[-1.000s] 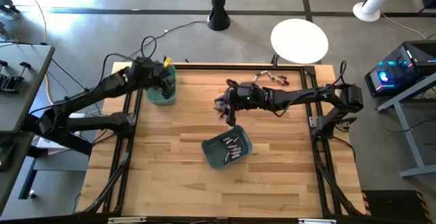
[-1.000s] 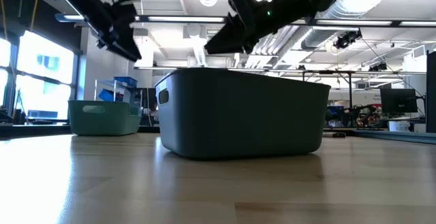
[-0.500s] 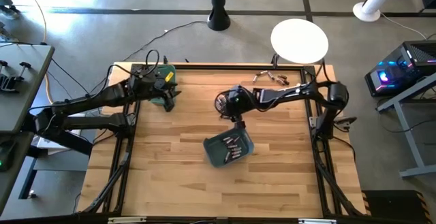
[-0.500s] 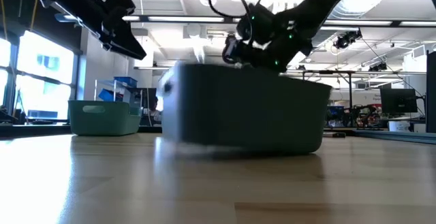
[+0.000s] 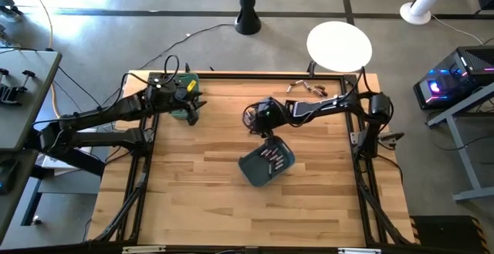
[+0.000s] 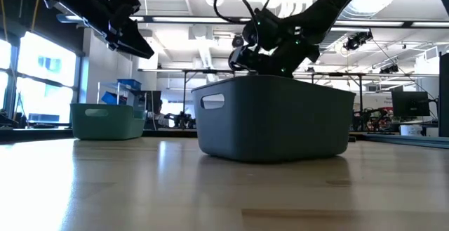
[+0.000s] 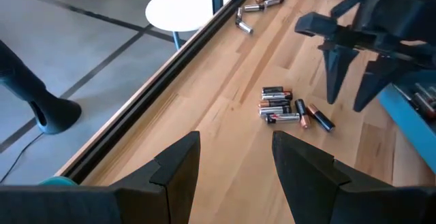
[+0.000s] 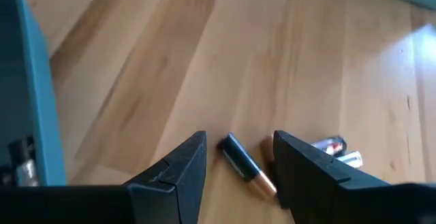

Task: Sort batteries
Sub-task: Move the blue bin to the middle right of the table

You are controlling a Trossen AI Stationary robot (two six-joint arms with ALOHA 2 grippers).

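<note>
Pale plank table (image 5: 193,200) in a workshop; dark bin (image 5: 267,162) near centre holding batteries (image 5: 272,157), green bin (image 5: 185,99) at ten o'clock, bare wood toward six. Seen best by wrist cameras: loose batteries (image 7: 286,108) beside the right gripper (image 5: 264,127), fingers apart, one cell (image 8: 245,164) between them; left gripper (image 7: 235,163) parted, empty, over the green bin.

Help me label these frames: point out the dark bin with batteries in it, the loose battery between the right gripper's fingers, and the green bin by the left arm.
dark bin (image 5: 253,172): high view, bare inner floor.
loose battery (image 8: 240,160): right wrist view, dark body.
green bin (image 6: 105,122): low view, front wall.
</note>
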